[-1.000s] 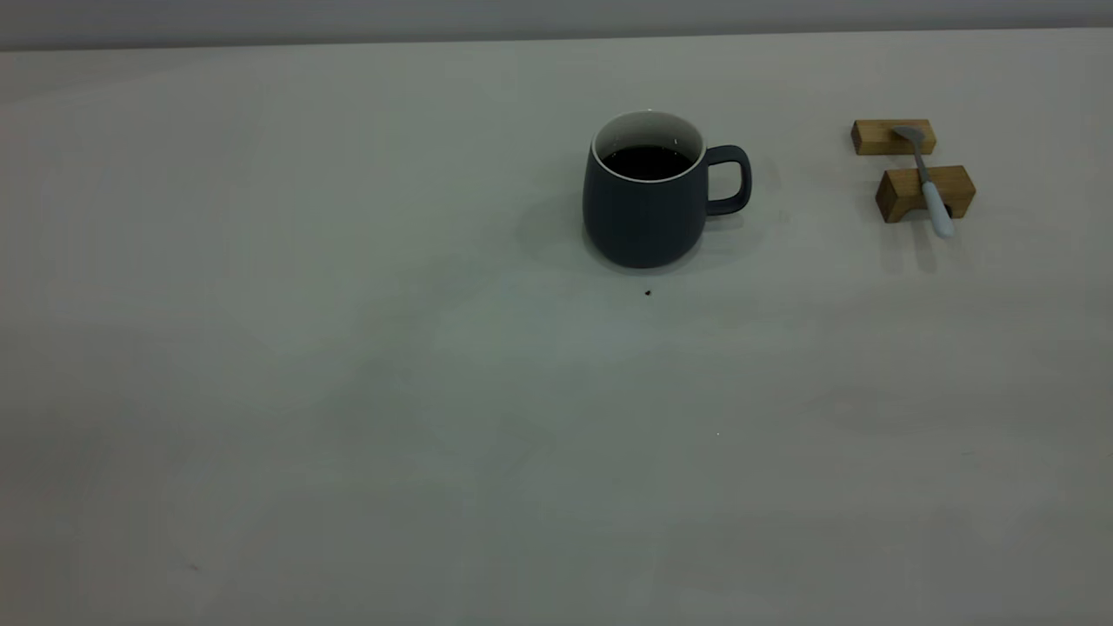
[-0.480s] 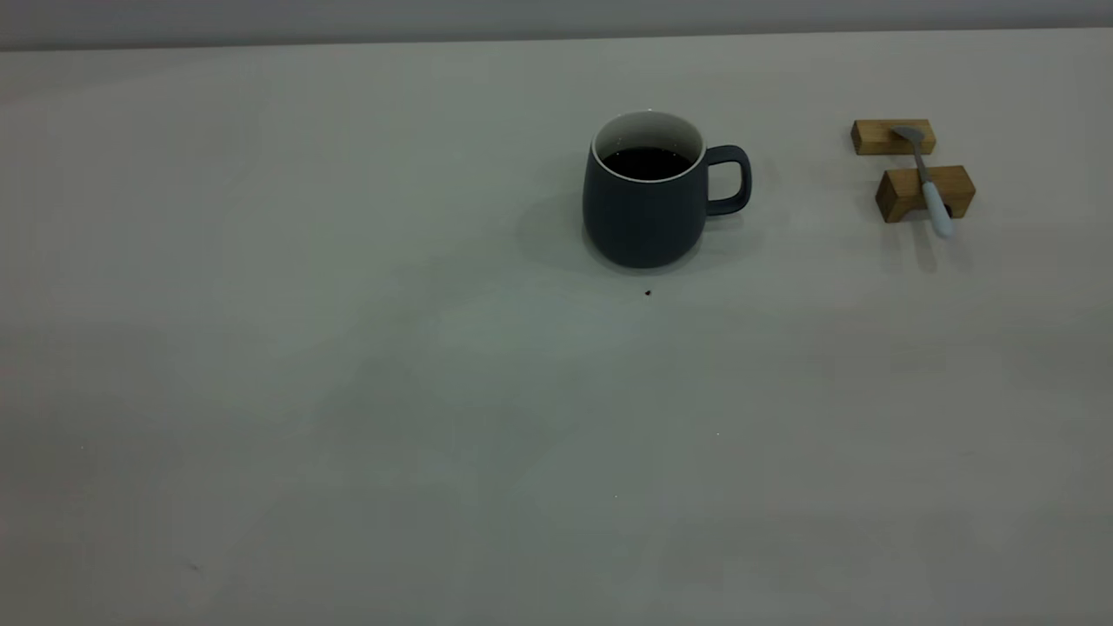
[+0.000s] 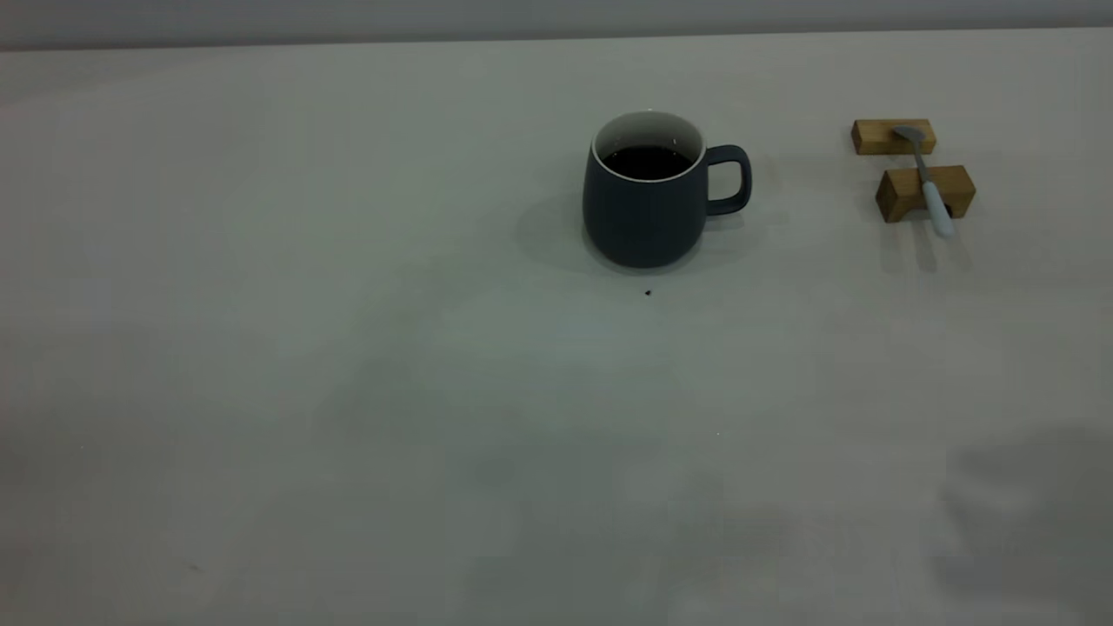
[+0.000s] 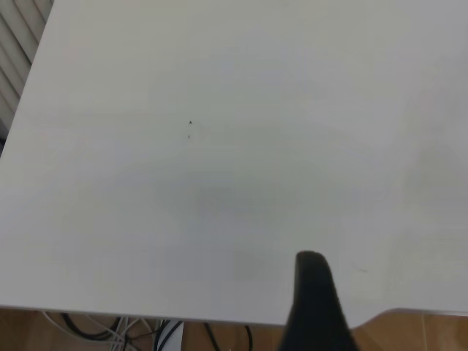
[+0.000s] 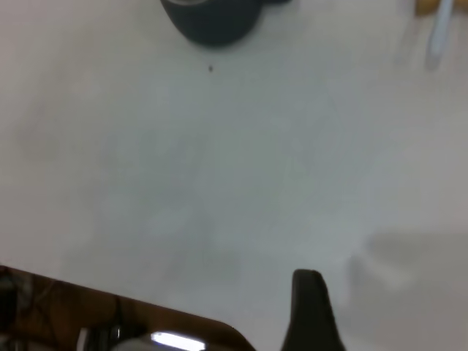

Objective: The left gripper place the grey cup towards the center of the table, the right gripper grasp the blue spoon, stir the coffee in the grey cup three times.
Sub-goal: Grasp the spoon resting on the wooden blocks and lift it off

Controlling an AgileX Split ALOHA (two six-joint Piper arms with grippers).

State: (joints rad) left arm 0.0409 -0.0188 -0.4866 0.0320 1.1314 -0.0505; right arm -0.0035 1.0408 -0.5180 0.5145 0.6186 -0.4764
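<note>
The grey cup [image 3: 648,204] stands upright on the table [image 3: 348,348], a little right of the middle, its handle pointing right. Dark coffee [image 3: 647,162] fills it partway. The blue spoon [image 3: 929,184] lies across two wooden blocks at the right, bowl on the far block, pale handle toward the front. Neither gripper appears in the exterior view. The right wrist view shows a dark part of my right gripper [image 5: 311,311] above bare table near the front edge, with the cup's base [image 5: 212,18] and the spoon's handle [image 5: 441,33] far off. My left gripper [image 4: 314,307] hangs over the table's edge.
Two wooden blocks [image 3: 894,136] [image 3: 913,193] hold the spoon near the right side. A tiny dark speck [image 3: 648,293] lies just in front of the cup. Cables [image 4: 124,330] hang below the table edge in the left wrist view. A soft shadow [image 3: 1026,513] covers the front right.
A soft shadow has spread over the table's front right corner. The cup and the spoon have not moved.
</note>
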